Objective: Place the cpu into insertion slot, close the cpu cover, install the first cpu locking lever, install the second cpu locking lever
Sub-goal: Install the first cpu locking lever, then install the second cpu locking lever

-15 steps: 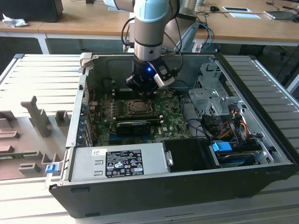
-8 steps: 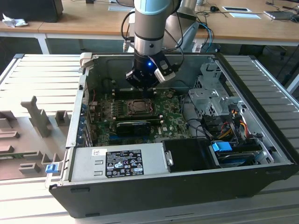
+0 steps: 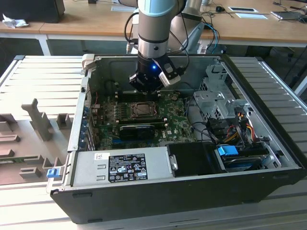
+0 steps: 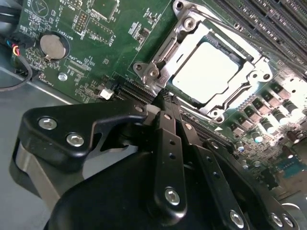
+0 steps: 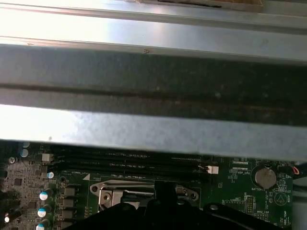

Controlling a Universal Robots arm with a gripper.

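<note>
Jaws stand narrow: in the second wrist view the two black fingers [image 4: 169, 143] run side by side and meet at their tips. Nothing sits between them.

At the exterior view's left, grey blocks [image 3: 37, 120] lie on the ribbed table [image 3: 43, 76]. Next comes the open computer case [image 3: 158, 191], with the grey power supply [image 3: 120, 167] along its near side. Behind this lies the green board [image 3: 108, 117], and a long black card [image 3: 139, 130] stands on it. The gripper [image 3: 145, 87] hangs inside the case, low over the board and just behind the socket [image 3: 143, 110]. At the exterior view's right there are a metal cage [image 3: 216, 93] and a blue part [image 3: 228, 151].

In the second wrist view the gripper [image 4: 165, 99] has its tips just beside one corner of the socket [image 4: 156, 72]. The chip [image 4: 206, 72] lies flat in the socket, its silver top bright. The cover [image 4: 194, 40] lies down around the chip, and the chip shows through its window. A round battery [image 4: 53, 45] sits well apart on the board [image 4: 91, 57].

In the first wrist view the socket [image 5: 108, 191] is near the memory slots [image 5: 129, 160].
</note>
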